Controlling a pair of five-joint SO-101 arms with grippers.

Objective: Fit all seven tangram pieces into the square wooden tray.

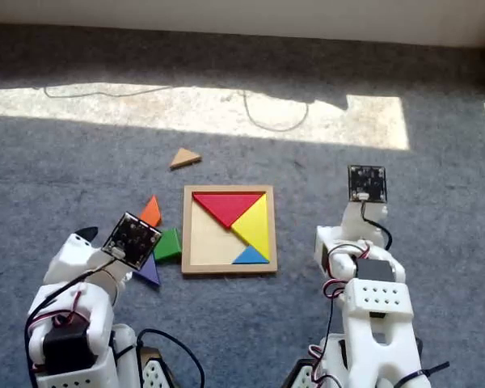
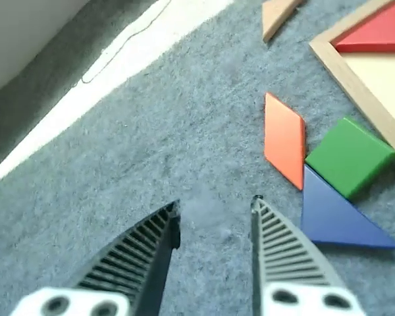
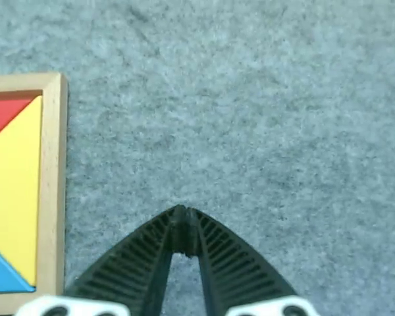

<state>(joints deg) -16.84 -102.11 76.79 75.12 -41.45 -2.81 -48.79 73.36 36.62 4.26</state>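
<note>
The left gripper point(image 2: 215, 214) is open and holds nothing, with bare grey carpet point(image 2: 151, 131) between its two fingers. The right gripper point(image 3: 183, 230) is pinched shut on nothing and sits at about 3 o'clock from the tray.

The square wooden tray point(image 1: 228, 268) lies in the middle of the high view. Inside it, the big red triangle point(image 1: 226, 206) fills the 12 o'clock part. The big yellow triangle point(image 1: 256, 226) fills the 3 o'clock part. The rest of the tray floor is mostly bare wood.

Three loose pieces huddle at 9 o'clock from the tray, right next to the left arm point(image 1: 81, 283). They are the dark blue triangle point(image 2: 332, 220), the green square point(image 2: 350, 157) and the orange slanted piece point(image 2: 284, 139), all touching or nearly so. The orange one's long side seems to run about 1 to 7. They lie between the open fingers and the tray, so I think the left arm is the one to take them; it needs to swing toward 3 o'clock.

That arm is bent low, fingers pointing along the carpet.

A small wood-coloured triangle point(image 1: 184, 158) lies alone at 11 o'clock from the tray. The little light blue triangle point(image 1: 250, 256) sits in the tray at 5 o'clock.
</note>
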